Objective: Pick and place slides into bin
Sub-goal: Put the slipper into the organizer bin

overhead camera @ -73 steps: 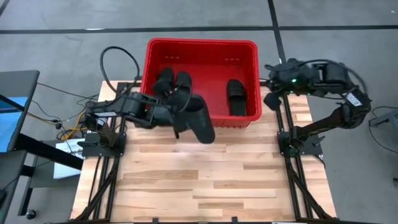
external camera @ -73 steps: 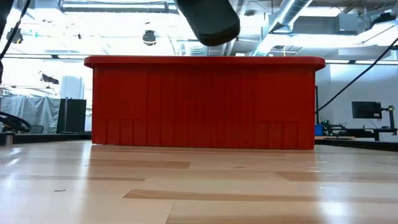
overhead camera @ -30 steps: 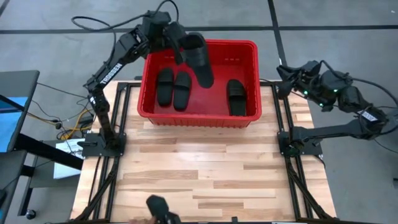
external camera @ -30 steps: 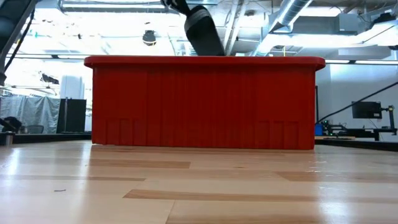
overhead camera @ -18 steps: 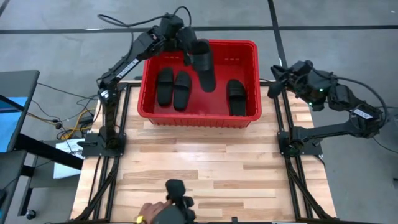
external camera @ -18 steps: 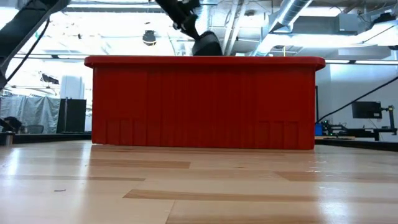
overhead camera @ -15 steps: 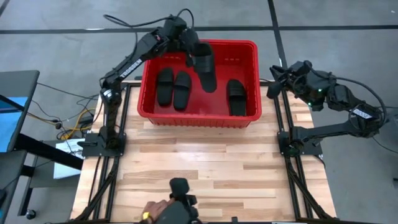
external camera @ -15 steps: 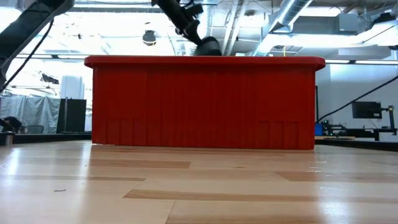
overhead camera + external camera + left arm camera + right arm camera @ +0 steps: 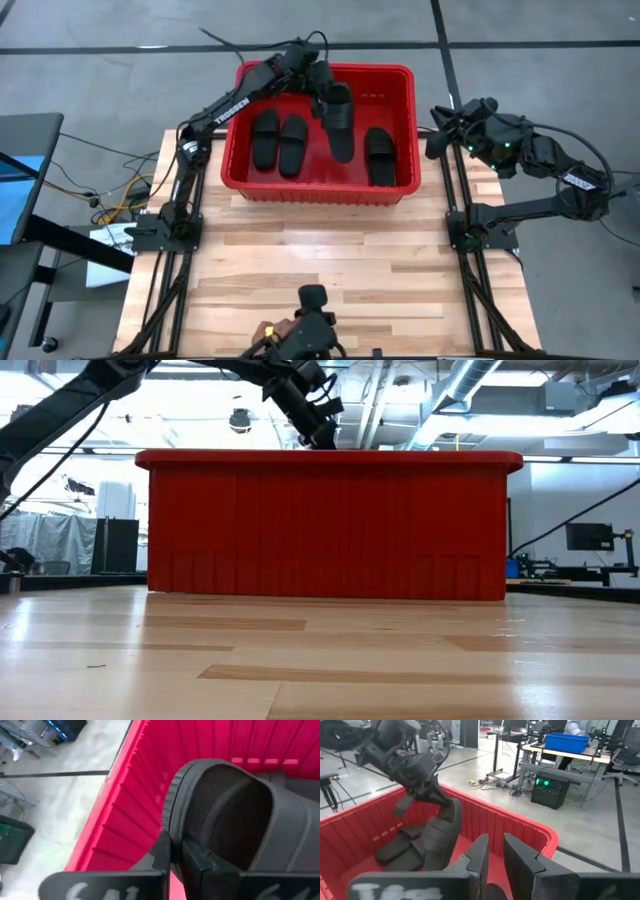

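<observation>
— Slides first: where do they all sit?

— Three lie flat on the floor of the bin [image 9: 240, 120]: a pair [image 9: 279, 141] side by side toward its left wall, a single one [image 9: 378, 154] toward its right. The fourth slide [image 9: 338, 118] hangs between them, heel down inside the walls.

— Hangs from what?

— The left pincer [image 9: 318, 88], clenched on the edge of its sole by the far rim. Gripped by the edge like that, I'd say, so the sandal dangles lengthwise and slots into the gap.

— And the other arm?

— The right pincer [image 9: 437, 138] waits off the bin's right end, past the worktop [image 9: 330, 270] edge, nearly shut with a thin gap between the fingers and carrying nothing. Somebody's hand [image 9: 282, 336] shows at the near edge, well apart from the bin.
</observation>
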